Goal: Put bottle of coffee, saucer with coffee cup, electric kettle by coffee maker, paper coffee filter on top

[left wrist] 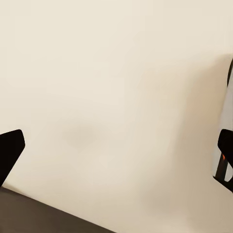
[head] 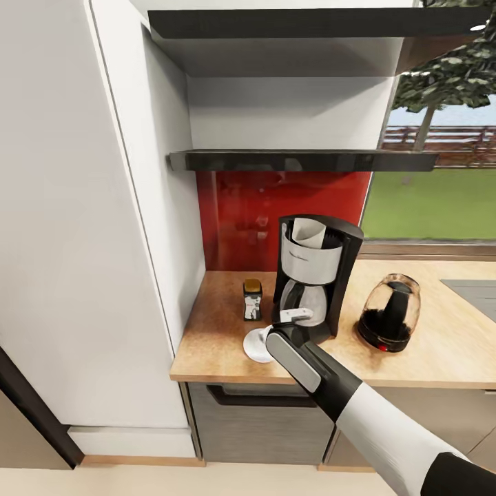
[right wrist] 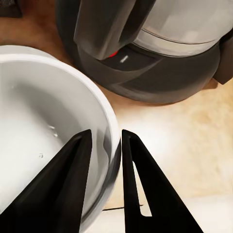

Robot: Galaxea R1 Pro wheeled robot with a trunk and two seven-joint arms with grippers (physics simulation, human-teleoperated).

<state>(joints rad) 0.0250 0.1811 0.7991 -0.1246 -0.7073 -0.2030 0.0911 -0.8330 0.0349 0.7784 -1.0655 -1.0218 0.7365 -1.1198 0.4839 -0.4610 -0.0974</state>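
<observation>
The coffee maker point(head: 317, 272) stands on the kitchen countertop point(head: 213, 324) with a white paper coffee filter point(head: 308, 233) in its top. Left of it is the bottle of coffee point(head: 252, 298); to its right sits the electric kettle point(head: 390, 313). The white saucer point(head: 253, 346) lies in front of the machine, partly under my right gripper point(head: 274, 336). In the right wrist view that gripper point(right wrist: 105, 138) is shut on the coffee cup point(right wrist: 43, 126), one finger inside the rim and one outside, close to the coffee maker's base point(right wrist: 155, 73). My left gripper point(left wrist: 119, 150) is open over a plain beige surface.
A tall white cabinet point(head: 76, 207) borders the counter's left end. Two dark shelves point(head: 296, 160) hang above a red backsplash. The steel sink point(head: 475, 289) starts at the far right, under a window. Bare counter lies in front of the kettle.
</observation>
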